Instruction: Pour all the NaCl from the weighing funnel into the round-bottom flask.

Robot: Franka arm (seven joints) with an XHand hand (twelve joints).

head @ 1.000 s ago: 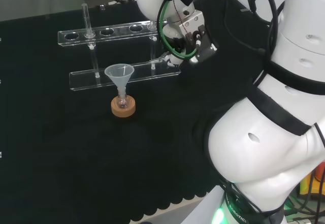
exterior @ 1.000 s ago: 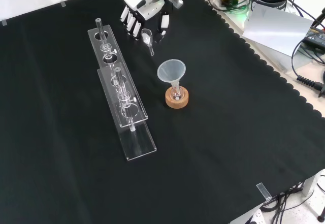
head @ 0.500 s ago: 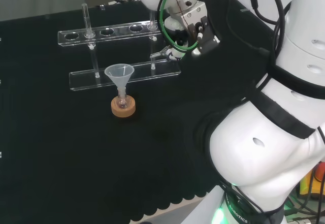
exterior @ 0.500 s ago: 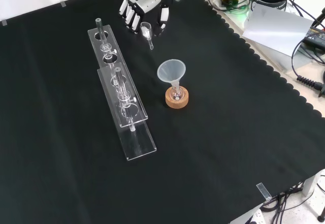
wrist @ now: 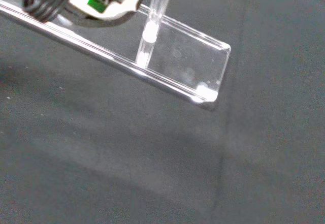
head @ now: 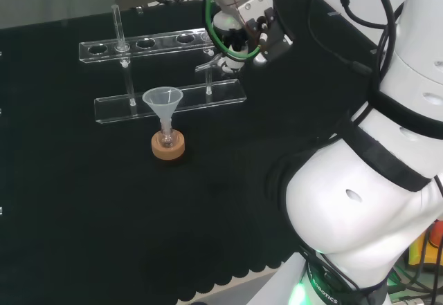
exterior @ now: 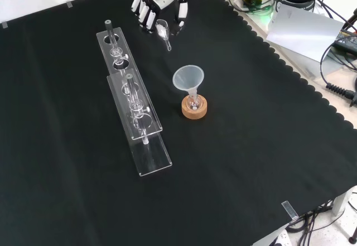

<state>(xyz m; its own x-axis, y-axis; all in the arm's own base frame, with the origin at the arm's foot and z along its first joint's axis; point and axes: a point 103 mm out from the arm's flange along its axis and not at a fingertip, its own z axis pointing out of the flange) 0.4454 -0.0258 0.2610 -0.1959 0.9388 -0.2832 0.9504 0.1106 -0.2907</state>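
— Front view first: the robot hand point(exterior: 158, 9) is up at the far end of the table point(exterior: 251, 145), fingers curled round the weighing funnel point(exterior: 163, 32). It's off the cloth, just beside the far end of the clear rack point(exterior: 131, 98).

— And where's the target?

— The round-bottom flask point(exterior: 194, 107) sits in its cork ring point(exterior: 194, 110), nearer us and well apart from the robot hand, with a wide plastic funnel point(exterior: 188, 78) standing in its neck.

— Which way is the weighing funnel pointing?

— Its long axis runs slantwise. The bowl end is up at the fingers, and the thin stem points down and toward the flask side. In the head view the stem point(head: 208, 66) pokes out leftward from the robot hand point(head: 239, 45), close to level.

— Can you see salt in it?

— I can't tell; the glass is too clear and small.

— So how should it go about this?

— I'd say carry it over while keeping the stem no lower than it is, so nothing trickles out on the way. Bring the stem tip over the middle of the plastic funnel's mouth, inside the rim, before tipping. Then tip slowly, stem down, and avoid knocking the funnel, because the flask merely rests in that ring and would likely topple.
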